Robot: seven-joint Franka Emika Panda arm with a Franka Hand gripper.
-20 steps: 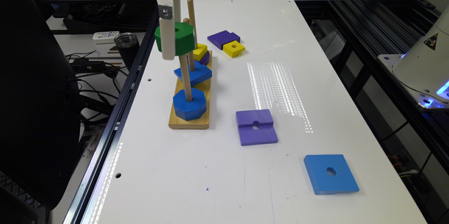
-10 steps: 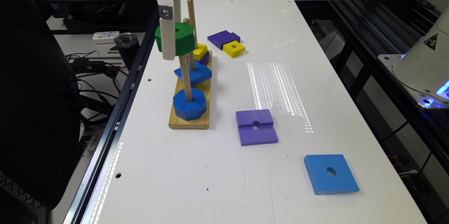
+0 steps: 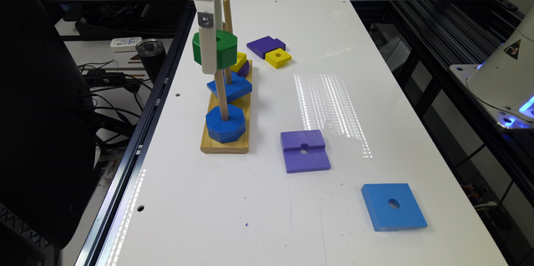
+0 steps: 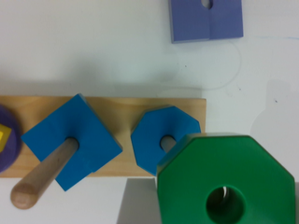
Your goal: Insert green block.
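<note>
Green block (image 3: 215,48) was up in the air, held level with its hole facing up, above the wooden base (image 3: 225,144) that sat along the table's (image 3: 267,224) long edge nearest the dark chair. Gripper (image 3: 208,55) hung straight down over the block's face toward the exterior camera. The jaws looked closed on it: the wrist view gave the block (image 4: 229,179) from above with grey fingers at its left and right sides. It had no other visible support, so my guess was a side grip.

In the wrist view a sliver of pale wood showed through the block's hole, so it read as lined up over a peg, or just started on it. Which peg was hard to call. The blue octagon (image 3: 225,123) sat flat at the foot of the end peg (image 3: 221,95), and matching shape suggests that one was the target.

Blue diamond block (image 3: 230,86) was on the next peg, yellow (image 3: 238,61) and purple pieces beyond it.

Level hold made sense: any tilt would bind the hole on the peg.

Loose pieces sat well apart from the base: purple square (image 3: 304,150), blue square (image 3: 393,206), purple piece (image 3: 265,46) touching a yellow one (image 3: 278,57).
</note>
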